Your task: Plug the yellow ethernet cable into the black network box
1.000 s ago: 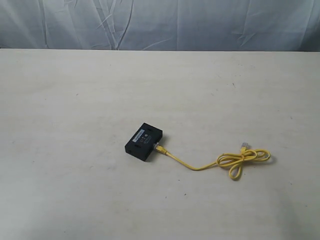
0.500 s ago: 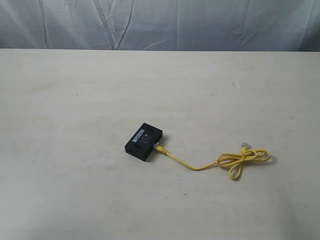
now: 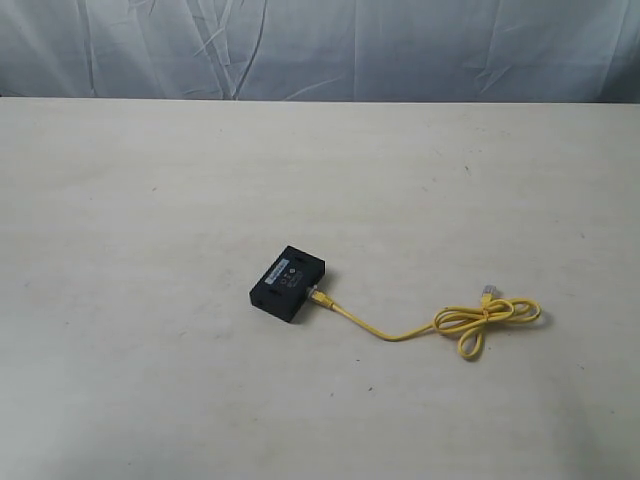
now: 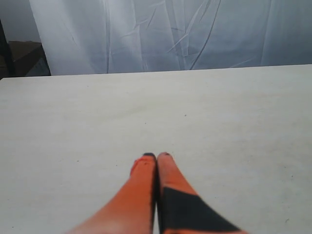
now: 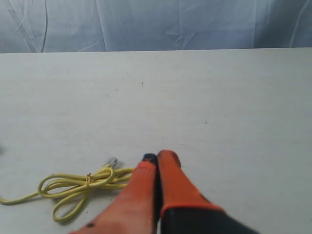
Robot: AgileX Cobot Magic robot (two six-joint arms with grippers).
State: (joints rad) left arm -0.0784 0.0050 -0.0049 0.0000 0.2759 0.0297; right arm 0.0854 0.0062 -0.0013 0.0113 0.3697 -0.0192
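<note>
As the yellow ethernet cable (image 3: 484, 313) seemed plugged into the black network box (image 3: 287, 283), left gripper (image 4: 156, 156) and right gripper (image 5: 157, 157) sat closed, empty.

closed right gripper (image 5: 157, 158), yellow ethernet cable (image 5: 78, 184) beside

Exterior overlooks table (image 3: 150, 200); wrist views skim it low

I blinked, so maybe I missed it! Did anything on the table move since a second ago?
Nothing visibly changed. The yellow ethernet cable lies just as it did, one end against the black network box, its coil off to the right in the exterior view.
</note>
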